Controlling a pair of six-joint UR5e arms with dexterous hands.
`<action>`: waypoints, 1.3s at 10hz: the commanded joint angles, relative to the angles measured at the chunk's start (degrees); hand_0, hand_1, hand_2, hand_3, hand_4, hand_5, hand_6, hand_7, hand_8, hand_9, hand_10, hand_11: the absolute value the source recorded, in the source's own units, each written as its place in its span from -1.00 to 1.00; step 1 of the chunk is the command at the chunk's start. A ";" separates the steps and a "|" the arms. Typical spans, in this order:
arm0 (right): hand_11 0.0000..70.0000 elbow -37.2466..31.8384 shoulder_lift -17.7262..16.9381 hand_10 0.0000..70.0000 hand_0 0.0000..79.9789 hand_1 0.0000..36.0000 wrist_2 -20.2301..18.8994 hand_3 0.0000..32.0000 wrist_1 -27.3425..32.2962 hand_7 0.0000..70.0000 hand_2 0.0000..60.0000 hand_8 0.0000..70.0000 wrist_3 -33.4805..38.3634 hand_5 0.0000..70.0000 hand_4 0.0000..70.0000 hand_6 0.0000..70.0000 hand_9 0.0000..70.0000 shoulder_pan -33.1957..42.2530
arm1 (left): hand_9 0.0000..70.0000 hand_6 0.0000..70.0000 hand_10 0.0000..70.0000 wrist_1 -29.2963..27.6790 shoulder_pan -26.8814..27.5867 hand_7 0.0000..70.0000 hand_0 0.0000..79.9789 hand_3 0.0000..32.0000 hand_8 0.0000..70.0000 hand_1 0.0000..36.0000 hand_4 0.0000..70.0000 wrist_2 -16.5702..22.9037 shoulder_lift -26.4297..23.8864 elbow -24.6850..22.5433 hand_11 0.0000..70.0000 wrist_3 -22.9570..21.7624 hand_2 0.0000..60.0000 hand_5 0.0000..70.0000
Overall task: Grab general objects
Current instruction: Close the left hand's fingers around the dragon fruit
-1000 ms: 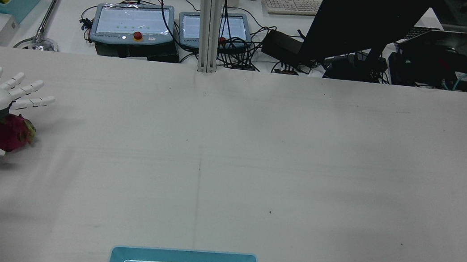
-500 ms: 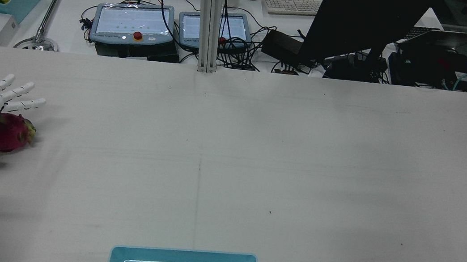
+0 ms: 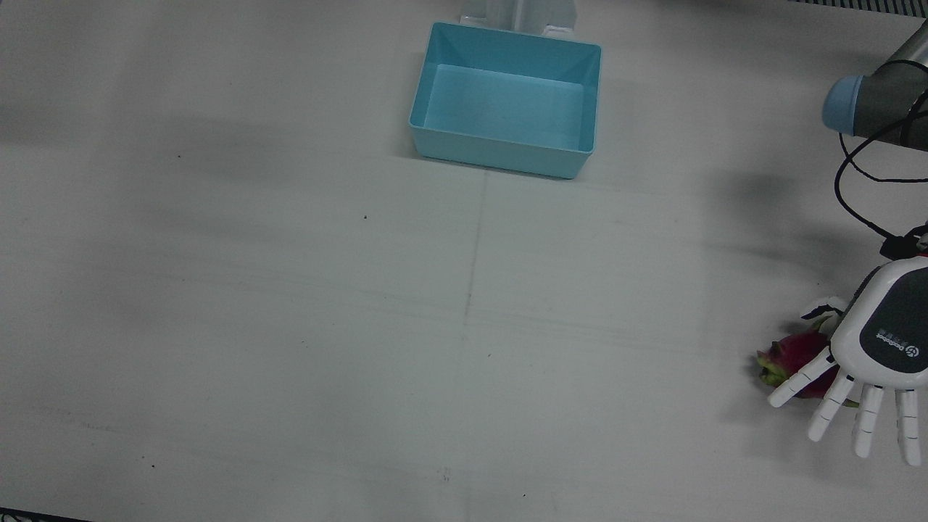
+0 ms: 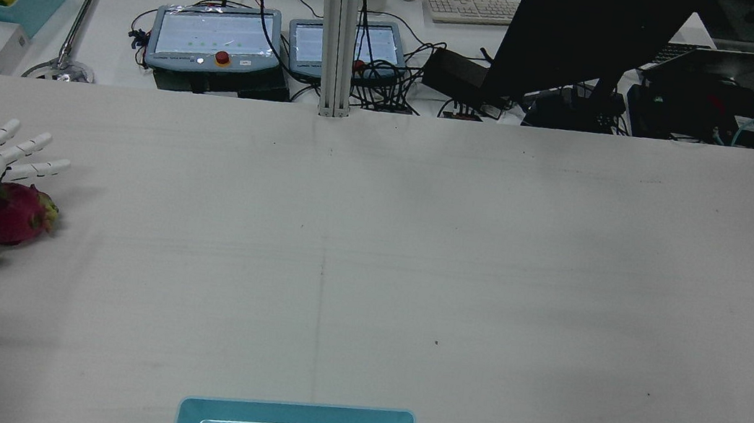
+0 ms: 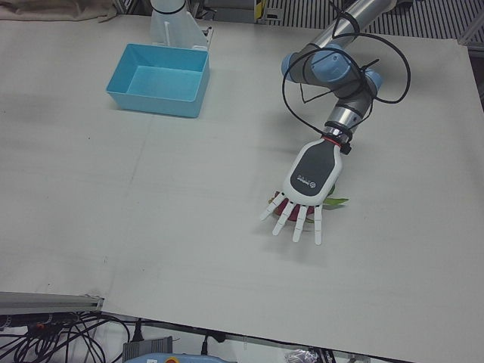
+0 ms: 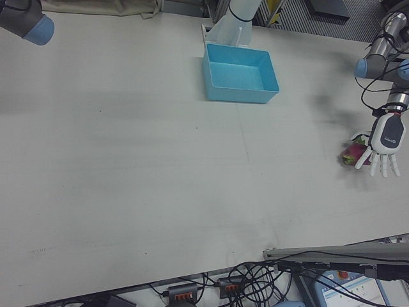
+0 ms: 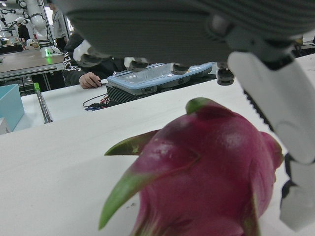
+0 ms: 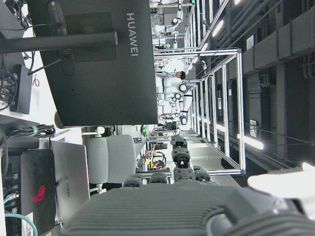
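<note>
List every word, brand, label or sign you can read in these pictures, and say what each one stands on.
"HUAWEI": on the back of the black monitor, right hand view.
Logo with small lettering on the back of the left hand: too small to read.
Partial print on the white box at the rear view's left edge: cut off, not surely readable.
Screens of the two teach pendants: too blurred to read.

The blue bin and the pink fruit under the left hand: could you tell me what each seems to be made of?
The blue bin looks like moulded plastic: uniform colour, thin straight walls, a soft sheen inside. The pink fruit, a dragon fruit, has smooth, slightly waxy magenta skin with green-tipped leafy scales; whether it is real or a replica cannot be told. The left hand above it looks like glossy white and matte dark plastic.
</note>
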 commanded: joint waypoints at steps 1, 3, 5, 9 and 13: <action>-1.00 0.00 0.00 -1.00 -1.00 -1.00 0.00 -1.00 0.00 -1.00 -1.00 -1.00 0.00 -1.00 -1.00 -1.00 -1.00 0.00 | -1.00 -1.00 -1.00 -2.78 0.11 -1.00 0.56 1.00 -1.00 1.00 -1.00 -0.58 -0.36 3.75 -1.00 -0.02 -0.01 -1.00; -1.00 0.00 0.00 -1.00 -1.00 -1.00 0.00 -1.00 0.00 -1.00 -1.00 -1.00 0.00 -1.00 -1.00 -1.00 -1.00 0.00 | -1.00 -1.00 -1.00 -2.78 0.11 -1.00 0.57 1.00 -1.00 1.00 -1.00 -0.58 -0.45 3.76 -1.00 -0.02 -0.02 -1.00; -1.00 0.00 0.00 -1.00 -1.00 -1.00 0.00 -1.00 0.00 -1.00 -1.00 -1.00 0.00 -1.00 -1.00 -1.00 -1.00 0.00 | -1.00 -1.00 -1.00 -2.70 0.11 -1.00 0.54 1.00 -1.00 1.00 -1.00 -0.58 -0.45 3.76 -1.00 -0.02 -0.06 -1.00; -1.00 0.00 0.00 -1.00 -1.00 -1.00 0.00 -1.00 0.00 -1.00 -1.00 -1.00 0.00 -1.00 -1.00 -1.00 -1.00 0.00 | -0.99 -1.00 -1.00 -3.48 0.11 -0.75 0.46 -0.43 -1.00 0.84 -1.00 -0.66 -0.45 4.20 -1.00 0.42 -0.15 -1.00; -1.00 0.00 0.00 -1.00 -1.00 -1.00 0.00 -1.00 0.00 -1.00 -1.00 -1.00 0.00 -1.00 -1.00 -1.00 -1.00 0.00 | -0.93 -0.83 -1.00 -4.54 0.11 -0.43 0.44 -1.00 -0.99 0.66 -0.83 -0.75 -0.45 5.51 -1.00 1.30 -0.18 -0.87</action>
